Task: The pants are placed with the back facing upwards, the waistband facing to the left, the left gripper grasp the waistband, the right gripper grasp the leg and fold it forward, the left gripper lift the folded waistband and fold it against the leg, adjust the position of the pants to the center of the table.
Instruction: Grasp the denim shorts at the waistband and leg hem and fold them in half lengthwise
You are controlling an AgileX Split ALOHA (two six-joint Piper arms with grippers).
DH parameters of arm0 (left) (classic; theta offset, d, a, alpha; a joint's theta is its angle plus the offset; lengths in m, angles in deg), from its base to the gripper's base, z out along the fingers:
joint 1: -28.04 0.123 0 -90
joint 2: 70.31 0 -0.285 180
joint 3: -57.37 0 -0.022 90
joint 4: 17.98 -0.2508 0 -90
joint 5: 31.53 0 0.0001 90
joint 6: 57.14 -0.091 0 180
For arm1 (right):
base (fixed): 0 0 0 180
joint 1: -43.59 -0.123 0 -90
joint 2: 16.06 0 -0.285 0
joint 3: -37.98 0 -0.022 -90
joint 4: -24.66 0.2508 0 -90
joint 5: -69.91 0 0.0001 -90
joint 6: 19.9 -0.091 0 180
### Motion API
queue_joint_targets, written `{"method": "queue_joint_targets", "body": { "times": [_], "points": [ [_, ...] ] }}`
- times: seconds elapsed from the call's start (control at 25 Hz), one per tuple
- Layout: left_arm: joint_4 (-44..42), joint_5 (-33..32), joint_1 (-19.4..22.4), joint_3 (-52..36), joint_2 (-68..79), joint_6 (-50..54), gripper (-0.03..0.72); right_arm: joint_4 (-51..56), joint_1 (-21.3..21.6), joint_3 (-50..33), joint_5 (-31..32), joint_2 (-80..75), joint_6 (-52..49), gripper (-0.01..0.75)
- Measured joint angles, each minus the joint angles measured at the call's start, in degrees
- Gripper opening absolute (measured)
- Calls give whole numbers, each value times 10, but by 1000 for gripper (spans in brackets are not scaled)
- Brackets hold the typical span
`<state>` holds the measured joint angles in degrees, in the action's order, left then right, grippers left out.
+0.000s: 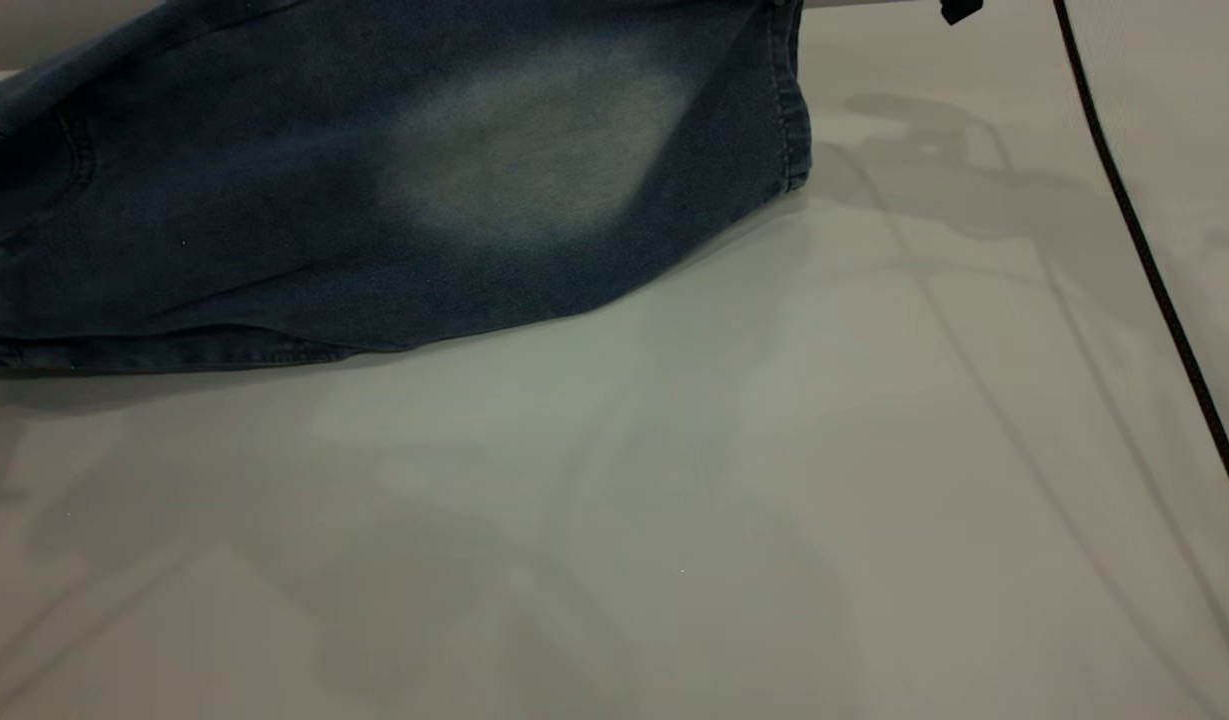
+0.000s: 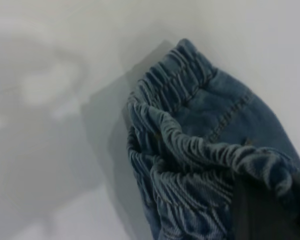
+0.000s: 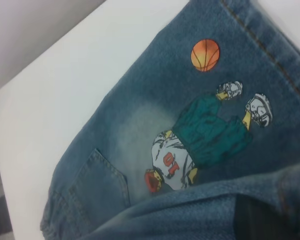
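Looking over the table (image 1: 774,480) first, we see the pants (image 1: 274,220) lying at its far left part in the exterior view, well off centre, with bare surface in front and to the right. The leg (image 1: 534,140) with the plain pale patch lies uppermost there, its hem toward the right. A black cable (image 1: 1144,250) runs down the right side.

From the right wrist view the other leg shows its cartoon print (image 3: 200,140), a back pocket beside it, and a fold of denim lifted across the near edge. A dark shape (image 3: 257,217) under that fold may be the right claw holding the leg, though we cannot tell how its fingers stand. Likewise the left wrist view shows the waistband (image 2: 190,150) bunched and raised off the table toward a dark corner, with the left claw itself not clearly seen.

We judge the denim soft, limp and fairly light; it will sag and drag, so the thick gathered waistband and stitched hem are the firm places to grip.

Readable writing: only "10" on the player's shirt (image 3: 170,160).
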<state>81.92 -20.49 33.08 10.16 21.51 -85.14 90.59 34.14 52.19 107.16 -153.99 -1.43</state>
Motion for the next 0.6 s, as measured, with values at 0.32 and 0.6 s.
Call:
{"method": "queue_joint_targets", "body": {
  "times": [0.32,0.6],
  "points": [
    [-27,22,0,44,16,0,109,19,-3,33,13,-44,0,27],
    [-27,15,0,85,72,0,109,18,-3,69,10,-65,-5,27]
  ]
}}
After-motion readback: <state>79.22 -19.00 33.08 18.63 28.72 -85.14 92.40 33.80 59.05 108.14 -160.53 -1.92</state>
